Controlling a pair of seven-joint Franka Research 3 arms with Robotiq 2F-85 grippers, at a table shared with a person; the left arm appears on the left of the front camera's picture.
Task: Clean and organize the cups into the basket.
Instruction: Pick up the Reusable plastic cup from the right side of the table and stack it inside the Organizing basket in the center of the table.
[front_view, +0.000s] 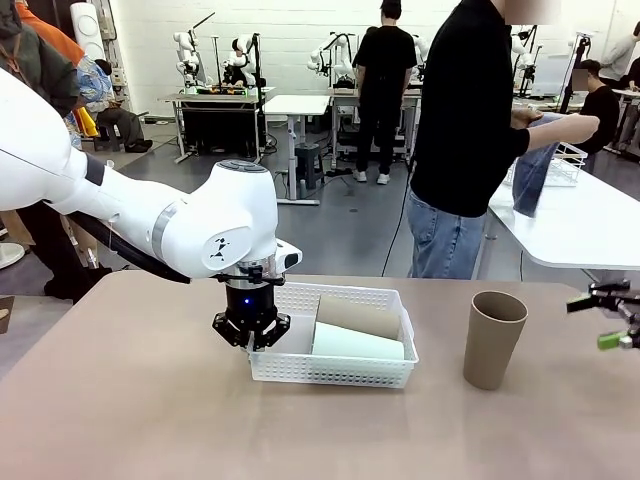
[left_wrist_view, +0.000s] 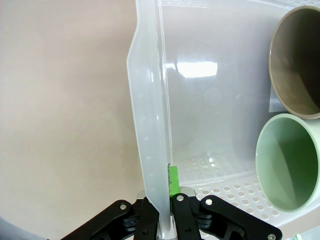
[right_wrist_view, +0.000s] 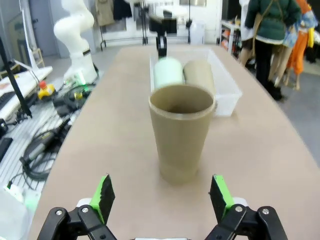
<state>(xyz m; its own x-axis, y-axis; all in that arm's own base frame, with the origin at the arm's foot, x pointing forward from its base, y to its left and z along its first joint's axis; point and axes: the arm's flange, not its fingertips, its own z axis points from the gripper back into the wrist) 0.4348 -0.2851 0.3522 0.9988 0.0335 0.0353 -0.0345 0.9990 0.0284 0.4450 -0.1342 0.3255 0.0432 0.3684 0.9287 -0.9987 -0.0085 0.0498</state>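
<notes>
The white perforated basket (front_view: 330, 372) sits mid-table. Inside it, lying on their sides, are a mint green cup (front_view: 358, 346) and a tan cup (front_view: 358, 316). My left gripper (front_view: 252, 335) is shut on the basket's left wall. The left wrist view shows that wall (left_wrist_view: 150, 125) pinched between the fingers of the left gripper (left_wrist_view: 165, 199), with the mint cup's mouth (left_wrist_view: 290, 167) and the tan cup's mouth (left_wrist_view: 300, 60) to the right. Another tan cup (front_view: 493, 340) stands upright on the table to the right. My right gripper (right_wrist_view: 162, 197) is open, just short of this cup (right_wrist_view: 181, 130).
A person in a black top (front_view: 470, 120) stands beyond the far edge, turned toward another white table (front_view: 580, 225) that carries a wire basket (front_view: 565, 165). The brown tabletop (front_view: 130, 400) is bare left of and in front of the basket.
</notes>
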